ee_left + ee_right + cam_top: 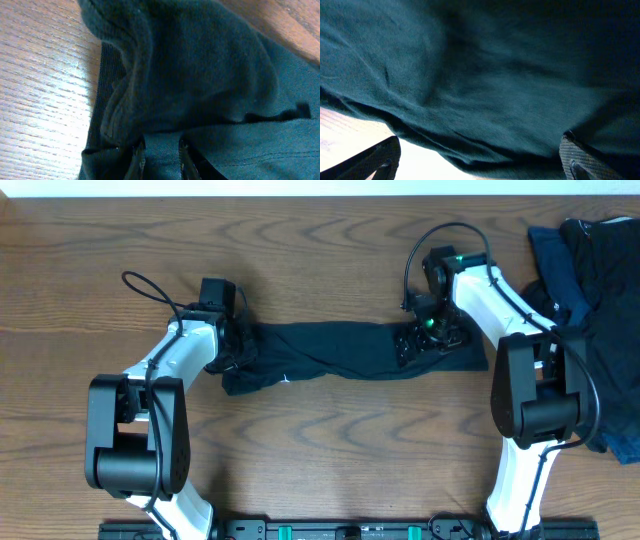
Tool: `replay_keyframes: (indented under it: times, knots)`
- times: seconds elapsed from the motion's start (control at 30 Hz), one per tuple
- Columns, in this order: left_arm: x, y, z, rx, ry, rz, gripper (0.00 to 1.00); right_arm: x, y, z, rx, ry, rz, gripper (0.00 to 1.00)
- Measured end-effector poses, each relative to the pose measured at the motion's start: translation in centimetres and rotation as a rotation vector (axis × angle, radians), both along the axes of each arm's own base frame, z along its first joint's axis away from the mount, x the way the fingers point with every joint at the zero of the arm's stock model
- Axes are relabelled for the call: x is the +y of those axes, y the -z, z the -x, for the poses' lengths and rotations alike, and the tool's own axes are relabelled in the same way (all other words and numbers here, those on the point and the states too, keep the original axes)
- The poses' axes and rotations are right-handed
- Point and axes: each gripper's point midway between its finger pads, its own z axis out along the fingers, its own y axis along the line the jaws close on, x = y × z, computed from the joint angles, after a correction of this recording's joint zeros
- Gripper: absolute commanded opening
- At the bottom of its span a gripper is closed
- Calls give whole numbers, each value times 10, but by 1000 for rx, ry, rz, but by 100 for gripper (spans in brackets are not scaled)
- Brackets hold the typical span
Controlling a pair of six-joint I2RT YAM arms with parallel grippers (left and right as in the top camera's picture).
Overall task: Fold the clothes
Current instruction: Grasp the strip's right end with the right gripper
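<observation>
T-shirt (pixel 330 360) pinched in left gripper (pixel 238 350), beneath spread right gripper (pixel 421 344)

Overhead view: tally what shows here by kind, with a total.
Robot arms: 2
Dark garment stretched between them: 1
Heap of dark clothes at the right edge: 1 (pieces inside cannot be counted)
Total: 4
</observation>
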Motion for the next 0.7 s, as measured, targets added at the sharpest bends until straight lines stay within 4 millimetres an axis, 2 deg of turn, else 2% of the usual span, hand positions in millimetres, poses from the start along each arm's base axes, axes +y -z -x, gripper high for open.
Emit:
replay_keyframes:
  times: [0.2, 0.53, 0.7]
  knots:
    - [0, 0, -1, -4, 2, 0, 32, 1, 0, 9, 33, -11, -13, 99]
    - [0, 0, -1, -4, 2, 0, 32, -10, -15, 59, 249, -1, 38, 99]
    - [0, -1, -1, -4, 2, 0, 32, -17, -16, 63, 271, 25, 92, 99]
